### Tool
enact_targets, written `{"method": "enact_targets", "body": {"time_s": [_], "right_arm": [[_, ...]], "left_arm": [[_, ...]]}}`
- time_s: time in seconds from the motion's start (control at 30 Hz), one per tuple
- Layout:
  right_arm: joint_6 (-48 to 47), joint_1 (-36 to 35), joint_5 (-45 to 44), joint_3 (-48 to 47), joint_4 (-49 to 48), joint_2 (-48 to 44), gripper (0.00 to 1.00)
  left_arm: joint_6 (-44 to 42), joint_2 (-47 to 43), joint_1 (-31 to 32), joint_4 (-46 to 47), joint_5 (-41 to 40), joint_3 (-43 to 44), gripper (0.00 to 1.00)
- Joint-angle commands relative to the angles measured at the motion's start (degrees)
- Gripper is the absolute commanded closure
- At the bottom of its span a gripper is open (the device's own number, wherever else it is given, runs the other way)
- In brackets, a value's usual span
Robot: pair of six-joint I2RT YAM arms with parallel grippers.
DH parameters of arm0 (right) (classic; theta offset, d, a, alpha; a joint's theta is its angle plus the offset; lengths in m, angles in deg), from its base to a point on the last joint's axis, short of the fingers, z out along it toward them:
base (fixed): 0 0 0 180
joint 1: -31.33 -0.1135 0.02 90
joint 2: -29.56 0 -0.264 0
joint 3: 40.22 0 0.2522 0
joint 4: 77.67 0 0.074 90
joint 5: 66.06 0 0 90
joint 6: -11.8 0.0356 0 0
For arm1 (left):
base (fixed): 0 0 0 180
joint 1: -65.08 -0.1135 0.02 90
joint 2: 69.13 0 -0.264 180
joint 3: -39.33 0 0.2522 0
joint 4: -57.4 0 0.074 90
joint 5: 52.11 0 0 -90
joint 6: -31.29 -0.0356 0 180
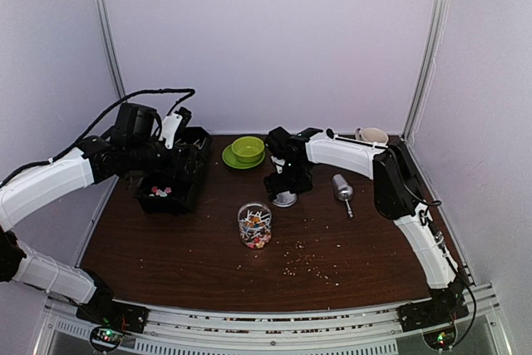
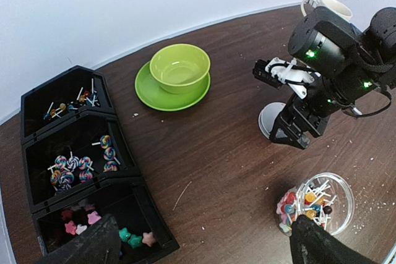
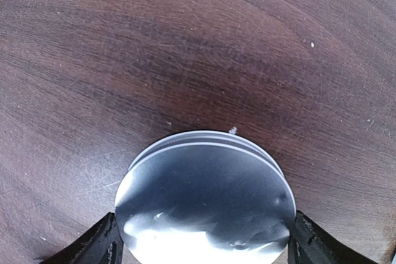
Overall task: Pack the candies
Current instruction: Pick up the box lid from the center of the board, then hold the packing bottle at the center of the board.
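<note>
Candies (image 2: 309, 205) sat in two places on the table (image 1: 166, 255). A mixed lot, with white sticks among them, filled the clear jar (image 2: 334, 199) near the middle. The rest lay sorted in the black tray (image 2: 130, 153) at the left. Its far compartment held a few stick sweets (image 2: 68, 104), the middle one held swirled lollipops (image 2: 80, 168), and the nearest held pink and green star shapes (image 2: 133, 237).

My left gripper (image 2: 204, 245) hung above the tray's near end with its jaws spread wide and nothing between them.

My right gripper (image 2: 294, 137) pointed down at the round silver lid (image 3: 204, 202), which lay flat on the wood behind the jar. My fingers (image 3: 102, 245) stood apart, one on each side of the lid's rim. From the wrist view I could not tell whether the pads actually touched the metal or only stood just beside it.

A green bowl (image 2: 179, 66) rested on a green saucer (image 2: 148, 94) behind the lid. A pale mug (image 2: 331, 7) stood at the far right corner. Pale crumbs (image 1: 312, 263) were scattered in front of the jar.
</note>
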Motion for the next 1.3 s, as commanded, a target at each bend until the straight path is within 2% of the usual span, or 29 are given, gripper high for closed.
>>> {"method": "enact_targets", "body": {"time_s": [0.0,0.2,0.4,0.6,0.73,0.83,1.0,1.27], "right_arm": [[-0.8,-0.2,0.0,-1.6,1.2,0.8,0.14],[-2.4,-0.2,-1.0,2.8,0.2,-2.7,0.13],[-5.0,0.7,-1.6,13.2,-2.8,-14.0,0.12],[-10.0,0.8,1.6,19.0,-1.0,-24.4,0.12],[-13.4,0.3,4.3,23.3,-1.3,-31.0,0.12],[-15.2,-0.9,5.1,24.3,-1.1,-34.4,0.12],[-17.1,-3.9,6.2,23.3,-0.5,-35.5,0.12],[-16.9,-7.6,7.4,20.1,0.0,-33.4,0.12]], "left_arm": [[0.1,0.2,-0.5,1.6,0.6,0.2,0.02],[0.2,0.6,-0.5,1.5,1.3,0.1,0.02],[0.7,1.8,-0.5,1.7,2.8,0.2,0.02],[4.7,1.4,-0.4,3.3,5.3,-1.3,0.02],[10.2,-0.7,0.7,10.7,5.3,-8.1,0.02],[10.5,-2.2,2.8,16.2,2.2,-13.2,0.02],[5.3,-4.2,5.7,26.0,0.3,-20.6,0.02],[-1.4,-3.4,6.4,50.2,6.6,-36.4,0.02]]}}
